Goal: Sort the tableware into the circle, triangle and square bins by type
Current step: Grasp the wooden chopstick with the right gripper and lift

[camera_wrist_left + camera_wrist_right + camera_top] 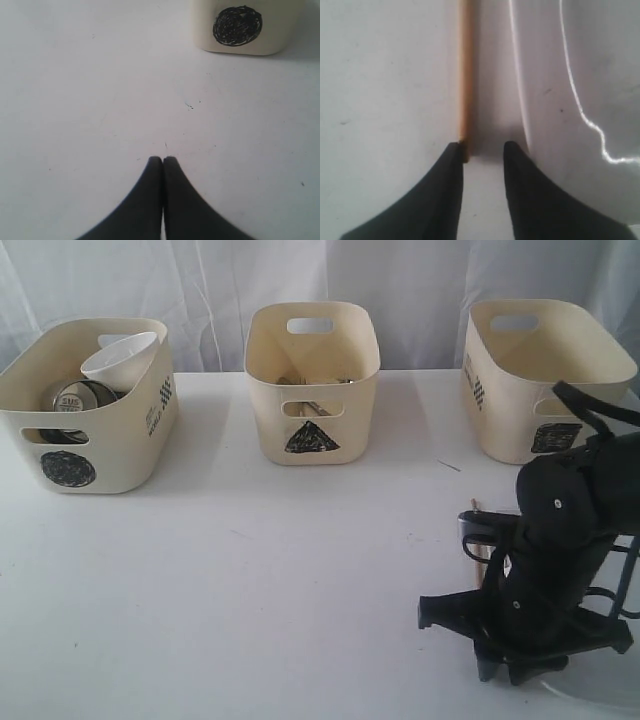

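**While the right pincer [482, 150] stands released, the chopstick [465, 75] may skid**

Exterior view: the right arm [550, 570] crouches low over the table [300, 590], well apart from the triangle bin [312, 390].

Left wrist view: the left pincer [163, 160] is clenched on nothing, with the circle bin [245, 25] far ahead of it.

Right wrist view: the slim, pale wooden stick lies flat at one fingertip [455, 150], not between the two. The plate [570, 75] rim crowds the other. Closing now would likely nudge the stick aside or snag the plate.

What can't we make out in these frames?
1. Triangle bin contents: exterior view, the front wall hides most.
2. Square bin inside: exterior view, its wall hides the bottom.
3. Chopstick: exterior view, the right arm covers it; the right wrist view cuts off its far end.
4. Plate: exterior view, the arm and frame edge hide most.
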Controlling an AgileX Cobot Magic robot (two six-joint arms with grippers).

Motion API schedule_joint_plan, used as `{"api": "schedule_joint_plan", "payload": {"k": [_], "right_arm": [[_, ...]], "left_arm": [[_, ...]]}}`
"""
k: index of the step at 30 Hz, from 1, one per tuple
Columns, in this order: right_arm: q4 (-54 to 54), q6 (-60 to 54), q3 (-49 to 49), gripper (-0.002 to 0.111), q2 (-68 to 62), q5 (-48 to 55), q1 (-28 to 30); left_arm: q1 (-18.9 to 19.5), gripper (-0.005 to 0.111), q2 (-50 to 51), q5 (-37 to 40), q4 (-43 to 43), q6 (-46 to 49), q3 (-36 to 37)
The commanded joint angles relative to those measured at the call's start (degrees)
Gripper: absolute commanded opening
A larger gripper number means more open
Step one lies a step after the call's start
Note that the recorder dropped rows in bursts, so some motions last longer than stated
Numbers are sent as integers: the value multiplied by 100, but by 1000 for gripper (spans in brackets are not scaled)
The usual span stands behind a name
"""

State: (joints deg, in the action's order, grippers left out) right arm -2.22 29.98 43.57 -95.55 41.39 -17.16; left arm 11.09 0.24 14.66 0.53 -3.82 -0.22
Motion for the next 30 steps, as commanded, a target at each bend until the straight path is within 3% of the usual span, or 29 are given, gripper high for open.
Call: {"api": "schedule_joint_plan", "payload": {"k": [1,7,17,19,23,28,30], "right_arm": [[183,188,-29,29,3,-561,4],[253,353,-29,28,3,-1039,4],[524,353,-29,28,-517,-982,4],[524,353,-29,23,-604,-1020,4],[524,316,-29,0,-703,-1200,4],[383,-263,23,0,-667,-1415,4],[-78,-989,98,0,-534,-1328,4]], "left_arm": [[-40,0,-24,-12,-2,-18,22],[-40,0,-24,-12,-2,-18,22],[-40,0,-24,-12,-2,-18,22],[-40,0,-24,-12,-2,-18,22],[-40,0,-24,-12,-2,-18,22],[-40,0,-24,-12,-2,-18,22],[-40,0,-24,-12,-2,-18,22]]}}
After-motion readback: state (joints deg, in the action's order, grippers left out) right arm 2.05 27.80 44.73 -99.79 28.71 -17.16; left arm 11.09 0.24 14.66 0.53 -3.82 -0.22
